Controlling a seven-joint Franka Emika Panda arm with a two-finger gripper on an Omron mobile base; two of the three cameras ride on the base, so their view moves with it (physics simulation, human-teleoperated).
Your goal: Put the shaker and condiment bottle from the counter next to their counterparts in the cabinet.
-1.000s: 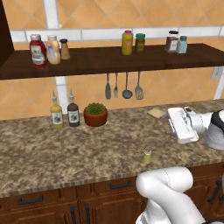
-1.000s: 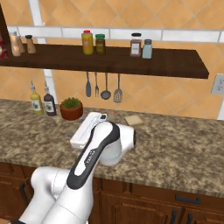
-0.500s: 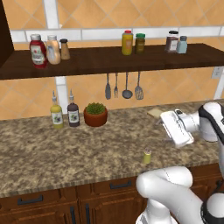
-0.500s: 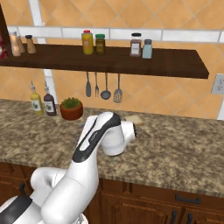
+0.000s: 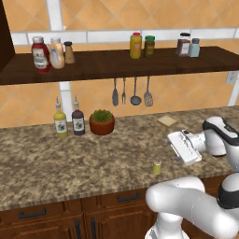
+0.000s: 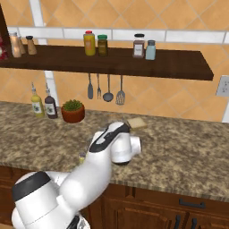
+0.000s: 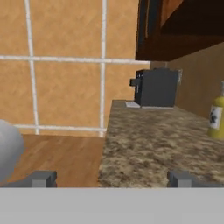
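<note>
The shaker stands upright on the granite counter, near its front edge and just left of the robot's hand. It is a small, stubby yellow-green pot with a grey metal top, probably light and rigid, with smooth sides that could slip. A pinch across the body, below the cap, looks the safest hold; squeezed high, it would likely tip.

The condiment bottle already stands on the cabinet shelf, between the red ketchup bottle and a slim brown shaker — so only the shaker looks left to move. The pale blue shaker and its dark partner stand far right on the shelf.

The gripper is spread wide and holds nothing, pointing along the counter. Labels show dark marks only — nothing readable.
</note>
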